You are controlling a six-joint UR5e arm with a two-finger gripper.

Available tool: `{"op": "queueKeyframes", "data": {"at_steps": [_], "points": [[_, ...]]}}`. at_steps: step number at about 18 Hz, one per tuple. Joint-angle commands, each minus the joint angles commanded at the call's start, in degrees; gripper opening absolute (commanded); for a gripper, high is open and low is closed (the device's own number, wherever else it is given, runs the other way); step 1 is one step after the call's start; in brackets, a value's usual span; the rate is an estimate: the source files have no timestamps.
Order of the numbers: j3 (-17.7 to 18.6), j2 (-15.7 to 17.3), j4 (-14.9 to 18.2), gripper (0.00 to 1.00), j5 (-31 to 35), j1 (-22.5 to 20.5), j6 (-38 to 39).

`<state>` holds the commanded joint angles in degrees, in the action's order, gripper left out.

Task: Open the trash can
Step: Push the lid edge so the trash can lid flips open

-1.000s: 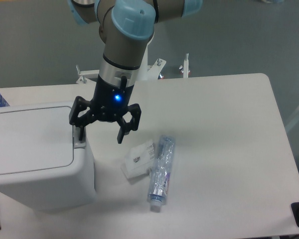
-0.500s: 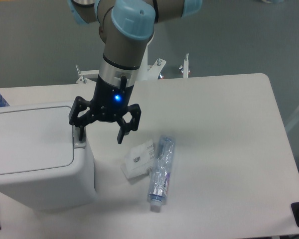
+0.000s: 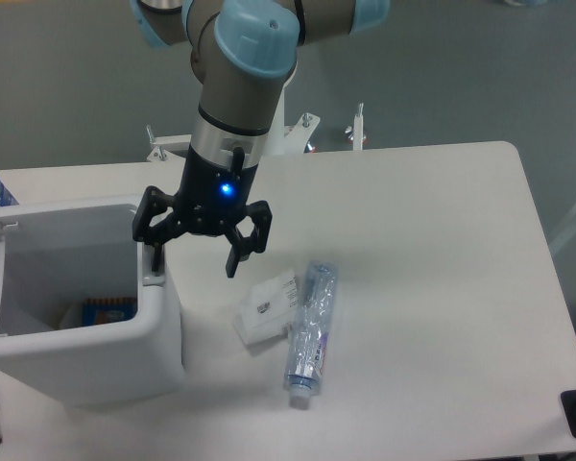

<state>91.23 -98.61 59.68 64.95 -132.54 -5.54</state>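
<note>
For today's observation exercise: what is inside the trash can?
The trash can stands open. At its bottom lies a blue and orange packet; the near wall hides the rest of the floor.

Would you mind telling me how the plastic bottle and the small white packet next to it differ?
The plastic bottle is long, clear and cylindrical with a blue-printed label; the white packet is short, flat, opaque and mostly white. The bottle extends nearer the table's front edge, while the packet sits closer to the trash can. Both lie flat, touching each other.
</note>
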Motion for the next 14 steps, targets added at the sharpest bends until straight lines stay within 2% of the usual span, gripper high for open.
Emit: {"op": "queueKeyframes", "data": {"at_steps": [6,10,14], "points": [[-0.88,0.09,-1.31,1.00,0.00,0.00,0.00],[-3.60,0.18,-1.67,1.00,0.00,-0.26,-0.18],[-6.33,0.44,-1.76,1.00,0.26,-4.91,-1.40]]}}
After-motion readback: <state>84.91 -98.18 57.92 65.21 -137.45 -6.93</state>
